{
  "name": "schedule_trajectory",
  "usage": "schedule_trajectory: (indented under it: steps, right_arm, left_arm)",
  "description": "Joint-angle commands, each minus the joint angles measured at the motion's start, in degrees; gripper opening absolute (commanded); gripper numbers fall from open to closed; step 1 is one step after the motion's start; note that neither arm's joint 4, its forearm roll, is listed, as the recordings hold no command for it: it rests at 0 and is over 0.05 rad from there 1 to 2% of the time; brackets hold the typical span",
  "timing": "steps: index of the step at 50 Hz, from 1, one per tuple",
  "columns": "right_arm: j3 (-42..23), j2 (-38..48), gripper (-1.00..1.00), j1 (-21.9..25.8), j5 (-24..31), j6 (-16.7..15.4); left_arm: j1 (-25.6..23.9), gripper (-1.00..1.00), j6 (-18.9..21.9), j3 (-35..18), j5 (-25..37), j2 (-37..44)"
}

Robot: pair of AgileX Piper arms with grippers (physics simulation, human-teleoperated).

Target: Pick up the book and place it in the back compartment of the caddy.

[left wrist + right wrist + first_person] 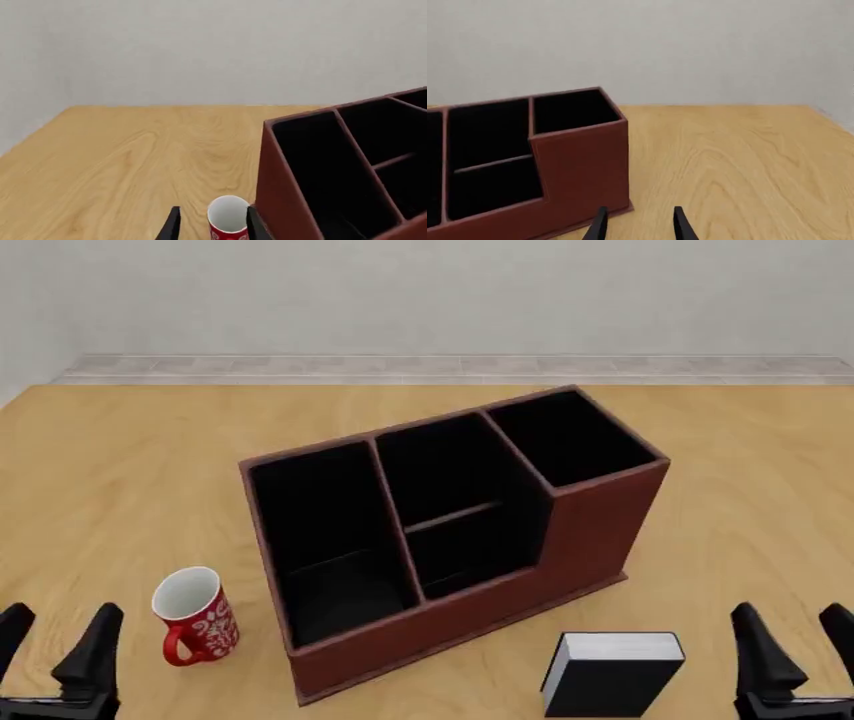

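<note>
Gaping wide and holding nothing, the left gripper [54, 635] and right gripper [790, 640] touch no object.

A bare simulated test room is showing: a plain wooden table [747, 470] is sitting before a blank grey wall [427, 295].

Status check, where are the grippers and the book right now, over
Left gripper and right gripper open, empty, at near edge. Book on table, in front of caddy. Mug clear of path.
</note>
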State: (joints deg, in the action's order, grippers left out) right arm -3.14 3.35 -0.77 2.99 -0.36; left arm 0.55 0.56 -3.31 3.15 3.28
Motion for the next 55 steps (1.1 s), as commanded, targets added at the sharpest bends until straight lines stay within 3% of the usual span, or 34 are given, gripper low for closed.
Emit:
schedule_trajectory:
  steps: [1,3,4,6,7,8,11,16,24,27,29,32,36,41,44,47,50,51,55]
  right_arm:
    - [3.1,-2.4,1.00,-0.4,-3.5,0.7]
    - [3.1,-2.5,1.00,-0.4,-3.4,0.6]
    - [3.1,-2.5,1.00,-0.2,-3.2,0.3]
    - [3.1,-2.7,1.00,-0.1,-3.1,0.1]
    - [3.1,-2.8,1.00,-0.1,-3.1,0.3]
    - [3.1,-3.0,1.00,-0.2,-3.1,0.1]
    - [3.1,-3.3,1.00,-0.4,-4.0,-0.7]
    - [3.1,-3.3,1.00,-0.7,-4.4,-0.4]
    - [3.1,-3.3,1.00,-0.4,-4.3,-0.5]
    - [3.1,-3.3,1.00,-0.2,-4.3,-0.4]
    - [3.1,-3.3,1.00,-0.1,-4.3,-0.5]
    - [3.1,-3.3,1.00,0.0,-4.3,-0.5]
    - [3.1,-3.3,1.00,0.1,-4.4,-0.5]
    - [3.1,-3.3,1.00,-0.6,-4.4,0.5]
    - [3.1,-3.3,1.00,-0.7,-4.4,0.4]
    - [3.1,-3.3,1.00,-0.6,-4.4,0.5]
    - [3.1,-3.3,1.00,-0.7,-4.4,0.5]
    - [3.1,-3.3,1.00,-0.7,-4.4,0.5]
    - [3.1,-3.3,1.00,-0.8,-4.4,0.6]
  left_arm:
    - [-2.0,1.00,-1.4,1.9,-2.9,-1.9]
    - [-2.8,1.00,0.7,1.6,-2.4,-2.0]
    - [-3.2,1.00,-2.8,1.3,-1.9,-1.8]
    - [-3.5,1.00,-2.2,0.6,-1.0,-2.0]
    - [-4.3,1.00,-6.4,0.0,0.0,-2.6]
    - [-5.3,1.00,-7.9,-2.3,1.8,-3.1]
    - [-7.4,1.00,-4.6,-4.2,3.3,-3.2]
    - [-9.9,1.00,-7.2,-7.4,5.9,-2.8]
    - [-15.6,1.00,-8.5,-9.3,2.6,2.8]
    - [-19.8,1.00,-10.7,-12.1,2.9,5.8]
    - [-23.1,1.00,-9.6,-13.2,2.1,7.4]
    - [-25.6,1.00,-11.0,-14.6,-0.3,11.5]
    - [-30.2,1.00,-13.2,-14.3,-8.8,20.7]
    - [-36.7,1.00,-11.3,-15.2,-17.8,32.7]
    - [-38.1,1.00,-11.2,-15.4,-21.2,37.2]
    - [-40.3,1.00,-8.7,-16.2,-25.1,41.9]
    - [-42.3,1.00,-11.1,-16.7,-28.2,45.6]
    - [-43.2,1.00,-8.8,-17.1,-28.9,46.9]
    - [-45.5,1.00,-6.0,-17.9,-32.2,52.9]
